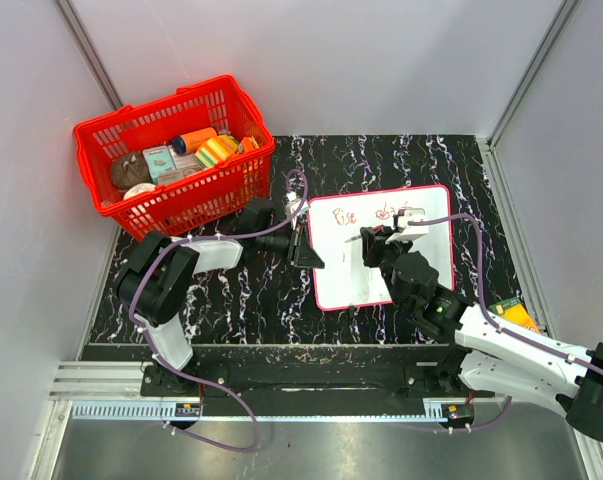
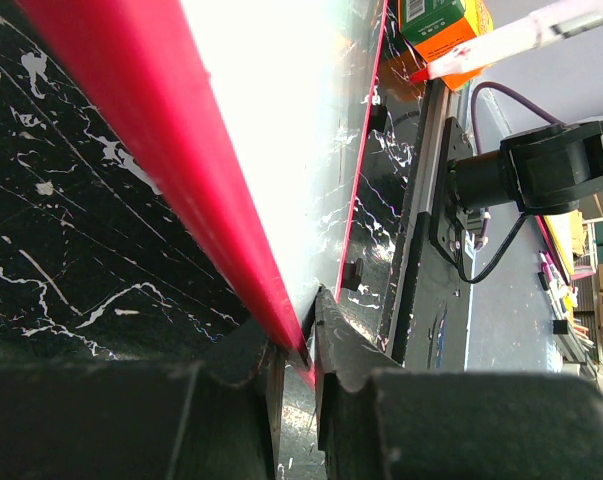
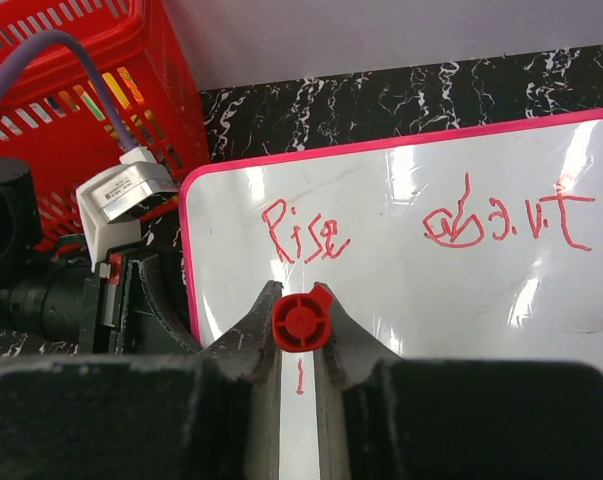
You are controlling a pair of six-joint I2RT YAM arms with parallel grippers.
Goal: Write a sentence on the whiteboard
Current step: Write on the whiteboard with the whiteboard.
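Going left to right, what was spotted on the table, and where was the whiteboard found?

reply: a red basket stuffed with small items was seen at the far left corner. Next along, the left gripper was found pinched narrow on the whiteboard's left edge, with the pink-red rim clamped between both fingers. The whiteboard itself was laid on the dark marbled table, a bit right of centre.

op: ok, and the writing? the right side?

reply: the sentence was written in thin red across the top of the board. "Rise" could be read, but the second word couldn't really be made out. A short red stroke was seen just under "Rise". The right gripper was held over the board, fingers shut tight round a red marker, which was seen end-on in the wrist view. An orange box was tucked at the table's right edge, beside the right arm.
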